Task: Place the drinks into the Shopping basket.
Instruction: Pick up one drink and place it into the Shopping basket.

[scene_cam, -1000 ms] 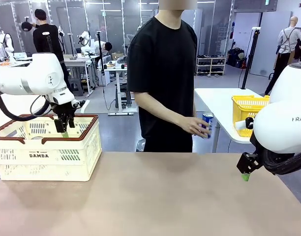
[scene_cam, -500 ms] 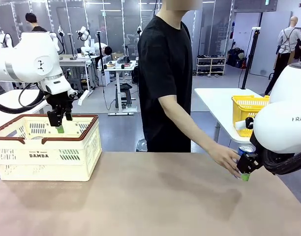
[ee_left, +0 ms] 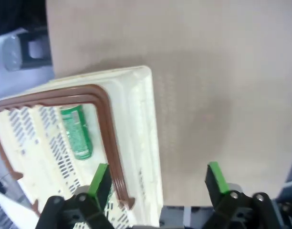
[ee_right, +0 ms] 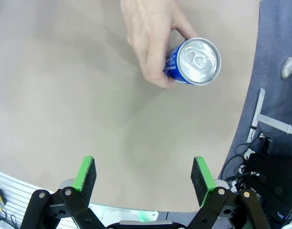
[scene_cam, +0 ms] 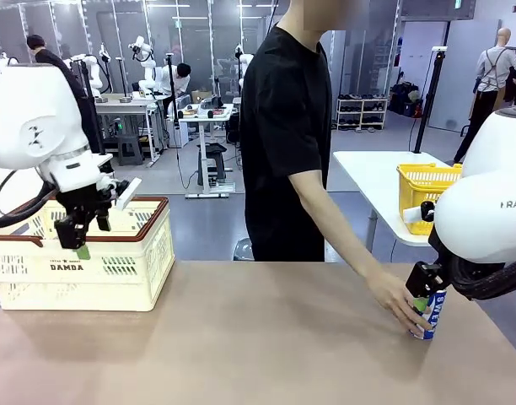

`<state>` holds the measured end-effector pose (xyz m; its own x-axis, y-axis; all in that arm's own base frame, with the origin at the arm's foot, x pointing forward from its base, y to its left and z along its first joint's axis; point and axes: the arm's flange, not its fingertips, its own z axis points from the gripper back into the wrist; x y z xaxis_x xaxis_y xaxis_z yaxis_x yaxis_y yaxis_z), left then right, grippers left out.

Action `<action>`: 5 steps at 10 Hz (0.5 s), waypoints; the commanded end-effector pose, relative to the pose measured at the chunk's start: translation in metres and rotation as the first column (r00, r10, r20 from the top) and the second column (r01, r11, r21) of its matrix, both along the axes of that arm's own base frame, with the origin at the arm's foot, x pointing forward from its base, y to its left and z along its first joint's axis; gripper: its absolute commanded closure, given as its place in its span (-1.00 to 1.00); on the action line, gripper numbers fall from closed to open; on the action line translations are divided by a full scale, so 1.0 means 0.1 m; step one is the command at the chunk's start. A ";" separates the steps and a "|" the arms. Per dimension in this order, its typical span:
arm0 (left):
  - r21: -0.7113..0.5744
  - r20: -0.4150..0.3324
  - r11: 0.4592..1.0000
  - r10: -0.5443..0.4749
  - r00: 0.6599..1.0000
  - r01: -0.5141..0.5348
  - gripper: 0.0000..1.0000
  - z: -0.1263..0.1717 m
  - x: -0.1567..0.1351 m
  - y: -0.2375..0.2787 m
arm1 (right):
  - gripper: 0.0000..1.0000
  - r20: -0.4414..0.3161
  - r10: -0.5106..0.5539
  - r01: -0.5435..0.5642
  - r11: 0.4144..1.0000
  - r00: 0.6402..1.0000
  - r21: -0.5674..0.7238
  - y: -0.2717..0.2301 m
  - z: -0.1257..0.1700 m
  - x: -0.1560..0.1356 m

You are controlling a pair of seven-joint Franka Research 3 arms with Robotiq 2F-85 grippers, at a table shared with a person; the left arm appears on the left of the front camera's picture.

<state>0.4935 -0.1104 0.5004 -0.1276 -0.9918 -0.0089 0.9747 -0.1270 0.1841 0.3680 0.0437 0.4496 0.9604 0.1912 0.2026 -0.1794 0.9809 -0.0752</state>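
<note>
Drink can (ee_right: 198,62), blue with silver top; green can (ee_left: 77,132), seemingly white-marked.

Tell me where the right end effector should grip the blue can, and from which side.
Its round side wall, just below the rim, from straight above: the blue can stands upright, lid up. The person's hand wraps one side, so wait for release.
</note>
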 end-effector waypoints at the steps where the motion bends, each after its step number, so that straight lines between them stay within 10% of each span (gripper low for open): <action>1: -0.050 0.057 0.998 -0.027 0.998 0.029 -1.00 -0.14 -0.37 0.12 | -1.00 0.002 0.004 -0.004 1.000 1.000 -0.003 -0.01 0.01 0.00; 5: -0.130 0.007 0.991 0.038 0.999 -0.037 -1.00 -0.33 -0.47 0.33 | -1.00 0.002 0.004 -0.004 1.000 1.000 -0.003 -0.01 0.01 0.00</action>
